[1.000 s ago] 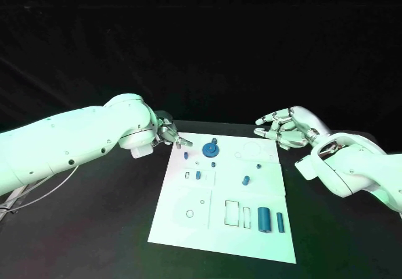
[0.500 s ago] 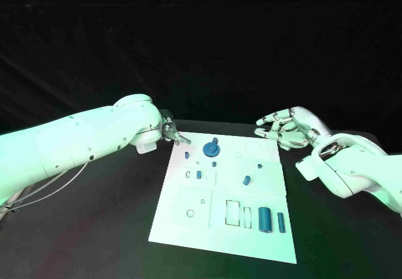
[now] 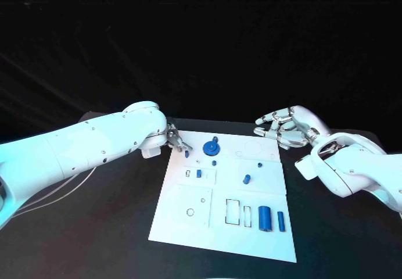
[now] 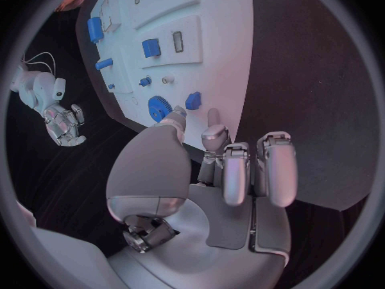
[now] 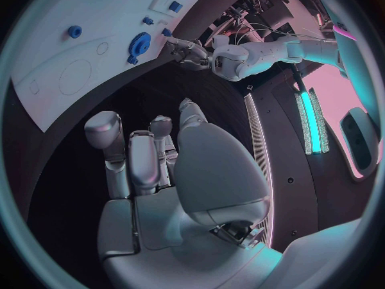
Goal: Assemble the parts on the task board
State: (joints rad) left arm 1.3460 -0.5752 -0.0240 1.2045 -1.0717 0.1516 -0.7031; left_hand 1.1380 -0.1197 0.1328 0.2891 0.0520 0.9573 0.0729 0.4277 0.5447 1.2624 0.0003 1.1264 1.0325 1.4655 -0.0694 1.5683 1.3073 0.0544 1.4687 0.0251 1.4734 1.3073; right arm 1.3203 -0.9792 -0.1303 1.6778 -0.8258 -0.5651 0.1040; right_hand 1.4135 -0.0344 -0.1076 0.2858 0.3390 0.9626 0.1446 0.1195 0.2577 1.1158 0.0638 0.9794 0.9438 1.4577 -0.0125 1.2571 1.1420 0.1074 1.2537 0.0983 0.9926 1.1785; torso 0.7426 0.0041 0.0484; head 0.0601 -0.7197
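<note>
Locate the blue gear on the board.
In the head view the gear sits at the far end of the board, left of the middle, just right of the left hand.

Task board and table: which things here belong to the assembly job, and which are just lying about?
Belonging to the job:
- task board
- blue gear
- small blue part by the left robot hand
- two blue cylinders
- right robot hand, empty

Lying about:
- black table
- cables at the table's left edge
</note>
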